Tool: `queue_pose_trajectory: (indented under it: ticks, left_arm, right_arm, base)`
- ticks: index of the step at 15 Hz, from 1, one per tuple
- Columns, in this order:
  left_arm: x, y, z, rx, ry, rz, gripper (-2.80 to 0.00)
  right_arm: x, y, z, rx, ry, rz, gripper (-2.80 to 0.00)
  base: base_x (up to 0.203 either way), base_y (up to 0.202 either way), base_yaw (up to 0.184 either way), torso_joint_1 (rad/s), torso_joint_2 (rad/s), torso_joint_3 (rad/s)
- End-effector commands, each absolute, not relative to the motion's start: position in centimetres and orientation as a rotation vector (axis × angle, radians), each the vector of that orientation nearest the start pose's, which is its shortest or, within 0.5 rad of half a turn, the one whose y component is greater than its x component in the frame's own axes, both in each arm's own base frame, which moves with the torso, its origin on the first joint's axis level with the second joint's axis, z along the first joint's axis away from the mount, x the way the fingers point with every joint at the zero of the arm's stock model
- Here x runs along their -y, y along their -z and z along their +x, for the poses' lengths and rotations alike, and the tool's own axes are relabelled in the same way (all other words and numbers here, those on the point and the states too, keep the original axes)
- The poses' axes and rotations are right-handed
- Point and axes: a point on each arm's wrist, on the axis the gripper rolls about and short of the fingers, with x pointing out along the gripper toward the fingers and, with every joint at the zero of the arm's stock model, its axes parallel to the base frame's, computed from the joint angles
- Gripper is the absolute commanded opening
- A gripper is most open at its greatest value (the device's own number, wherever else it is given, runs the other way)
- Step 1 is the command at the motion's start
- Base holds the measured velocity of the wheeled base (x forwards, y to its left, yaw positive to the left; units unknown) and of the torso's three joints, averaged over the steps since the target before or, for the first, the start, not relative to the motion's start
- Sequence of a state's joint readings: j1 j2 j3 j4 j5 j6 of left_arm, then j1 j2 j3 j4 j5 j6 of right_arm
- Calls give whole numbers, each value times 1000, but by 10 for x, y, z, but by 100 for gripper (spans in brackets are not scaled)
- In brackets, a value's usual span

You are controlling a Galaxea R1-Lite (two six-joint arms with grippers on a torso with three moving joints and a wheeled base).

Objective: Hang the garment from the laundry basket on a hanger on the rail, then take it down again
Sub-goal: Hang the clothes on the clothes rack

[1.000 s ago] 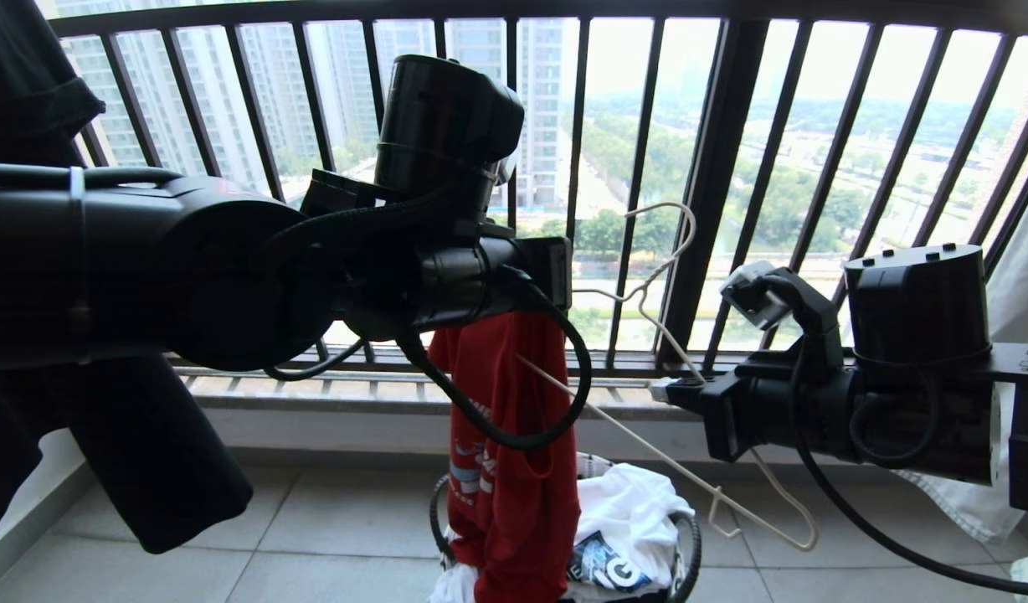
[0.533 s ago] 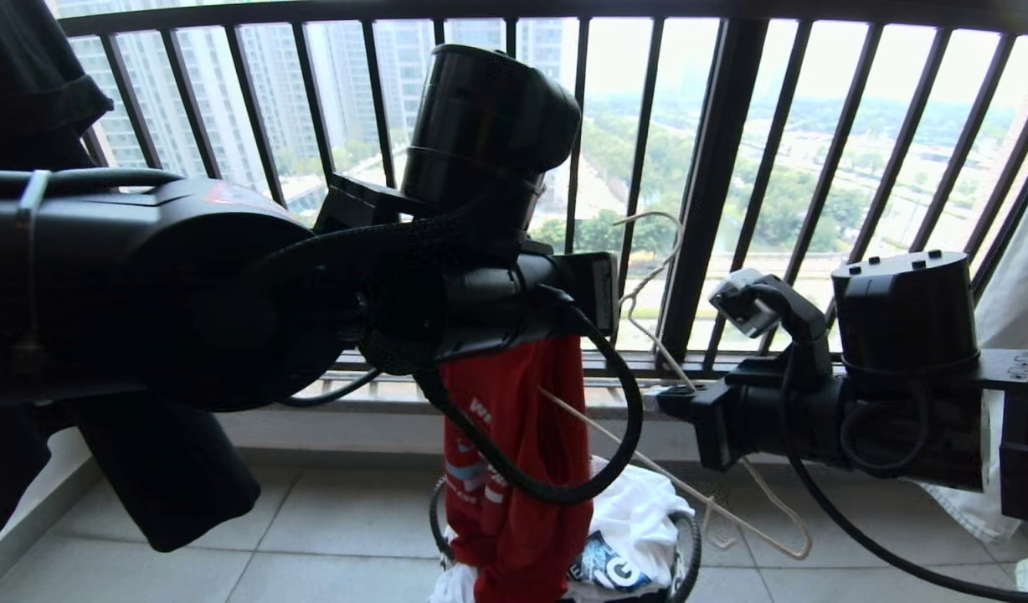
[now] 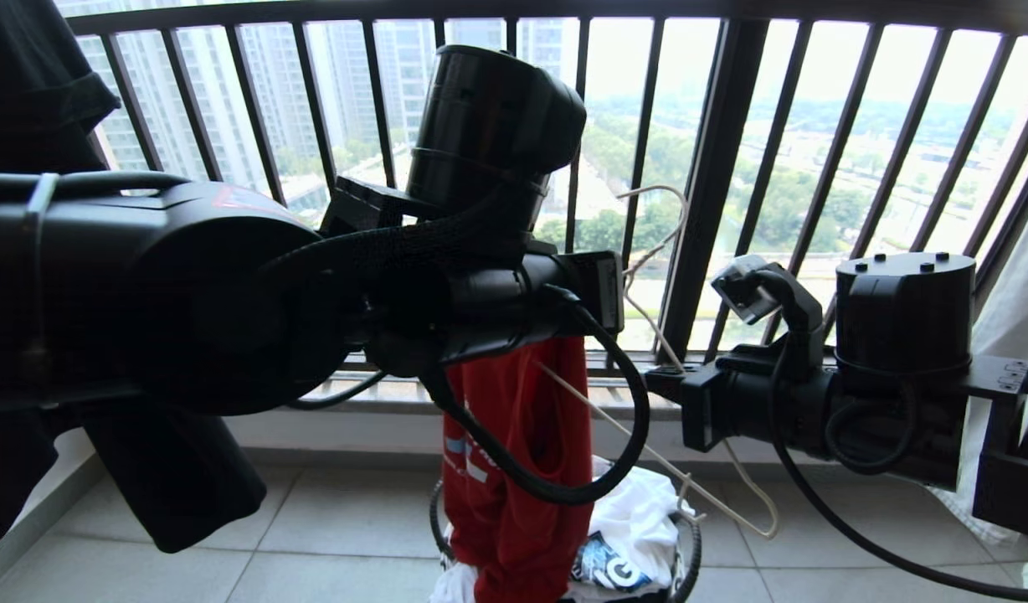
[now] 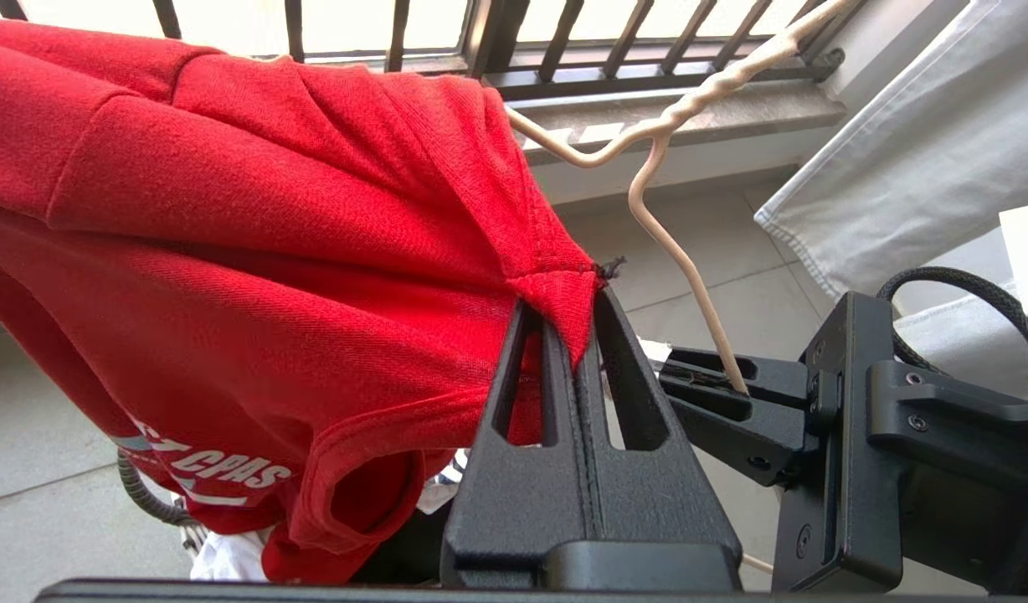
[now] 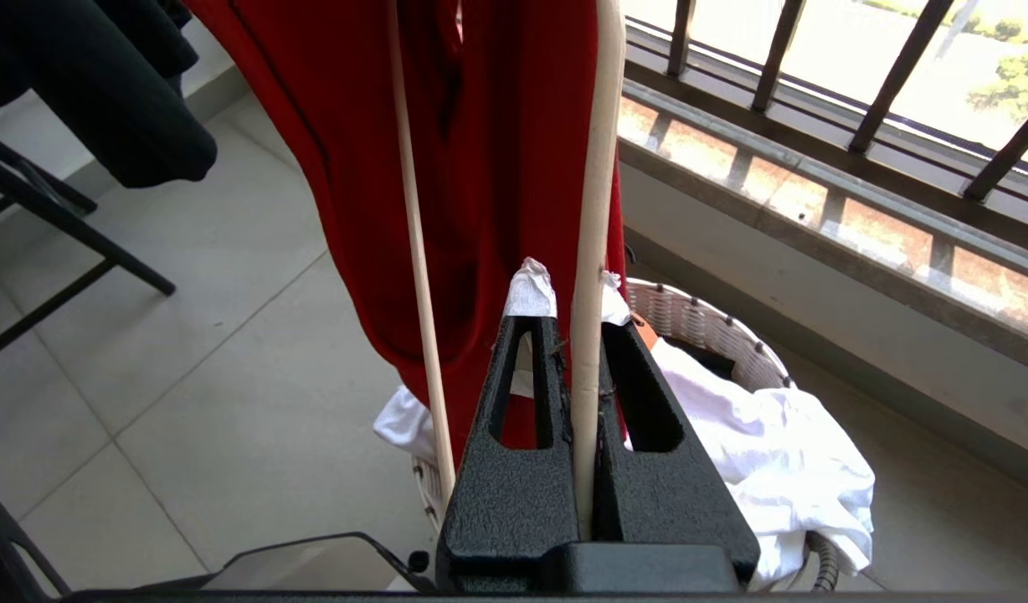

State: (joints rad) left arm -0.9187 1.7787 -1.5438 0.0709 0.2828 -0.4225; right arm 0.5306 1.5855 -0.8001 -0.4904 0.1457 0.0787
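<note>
The red garment [image 3: 514, 469] hangs bunched over the laundry basket [image 3: 688, 536], and my left gripper [image 4: 564, 293] is shut on a pinch of its fabric [image 4: 271, 251]. Just to the right, my right gripper [image 3: 660, 381] is shut on the thin white wire hanger [image 3: 684, 213]. The wire [image 5: 596, 209] runs straight between its fingers. One hanger arm slants down past the garment [image 5: 497, 167], and its hook points up before the window bars. From the left wrist, the hanger [image 4: 690, 276] and right gripper [image 4: 706, 381] show close beside my left fingers. No clothes rail is in view.
A white printed T-shirt [image 3: 631, 511] fills the basket [image 5: 698, 318]. A black shirt [image 3: 171, 469] hangs at the left, a pale sheet [image 3: 1016, 293] at the right. The dark barred window railing [image 3: 715, 167] and its sill stand close behind. A black stand leg [image 5: 62, 251] crosses the tiled floor.
My left arm has swung to the right with the garment, closer to the hanger. The right gripper has turned the hanger, so its hook sits higher and its lower end nearer the basket.
</note>
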Motion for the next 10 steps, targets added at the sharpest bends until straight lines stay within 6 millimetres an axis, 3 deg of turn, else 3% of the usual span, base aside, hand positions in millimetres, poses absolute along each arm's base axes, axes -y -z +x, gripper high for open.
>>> queue_pose_trajectory:
  ticks: [1,5,10]
  left_arm:
    - [273,-296,217,-369,562,-255,-280]
    - [269,-306,212,-325,579,-308,-280]
    - [268,-318,185,-333,683,-349,-280]
  right_arm:
    - [-148,-190,245,-318,-663,18,-280]
    - [-155,-184,249,-251,-680,27,-280]
    - [-162,-181,245,-254,-705,25,-280]
  base:
    - [0,0,0,0,0,0]
    - [0,0,0,0,0,0]
    - [0,0,0,0,0,0]
